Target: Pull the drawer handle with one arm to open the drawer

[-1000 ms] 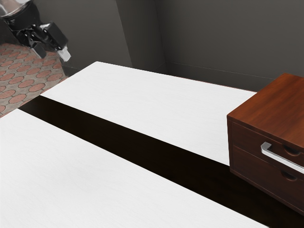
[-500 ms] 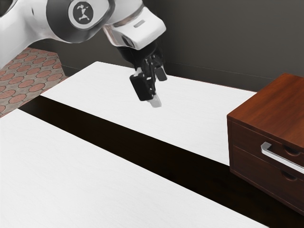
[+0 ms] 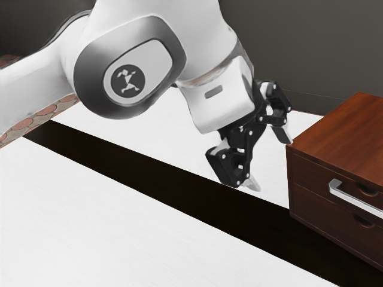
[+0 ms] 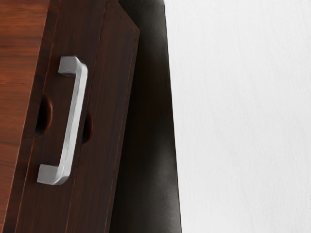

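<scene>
A dark red wooden cabinet [image 3: 344, 143] stands at the exterior view's right edge, with two drawer fronts sitting flush in its face. A silver bar handle [image 3: 352, 200] runs across the upper drawer [image 3: 317, 176]. My black gripper [image 3: 269, 159] hangs just left of the cabinet's near corner, above the table, open, with nothing between its fingers and apart from the handle. In the wrist view the handle [image 4: 72, 121] lies ahead of my hand on the drawer front [image 4: 109, 126].
Two white table tops [image 3: 119, 239] are split by a dark gap [image 3: 149, 173] that runs under my hand and up to the cabinet. The white surface [image 4: 243, 121] lies beside the cabinet. A dark wall [image 3: 311, 42] rises behind.
My arm has swept from the exterior view's upper left across the table to the cabinet's left side. The cabinet and its drawers have not moved.
</scene>
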Robot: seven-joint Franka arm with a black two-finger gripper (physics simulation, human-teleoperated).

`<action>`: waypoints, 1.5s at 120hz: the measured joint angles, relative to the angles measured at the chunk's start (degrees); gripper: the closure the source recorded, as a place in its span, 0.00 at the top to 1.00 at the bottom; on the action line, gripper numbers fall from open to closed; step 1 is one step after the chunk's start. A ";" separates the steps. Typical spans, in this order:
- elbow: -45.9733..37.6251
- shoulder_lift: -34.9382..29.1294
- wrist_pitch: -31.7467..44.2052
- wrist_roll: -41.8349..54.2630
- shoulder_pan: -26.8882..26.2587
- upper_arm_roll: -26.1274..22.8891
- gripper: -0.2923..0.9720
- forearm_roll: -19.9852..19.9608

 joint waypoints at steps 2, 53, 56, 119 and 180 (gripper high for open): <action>0.01 0.12 0.29 0.21 -0.68 -0.06 0.76 0.00; -0.39 6.18 3.49 2.15 4.28 -1.24 0.66 0.79; -0.40 6.55 3.67 2.21 5.44 -1.22 0.65 0.92; 0.13 10.43 7.94 3.15 4.84 -1.73 0.67 1.15; 1.95 14.24 11.14 2.84 3.15 -5.30 0.62 0.96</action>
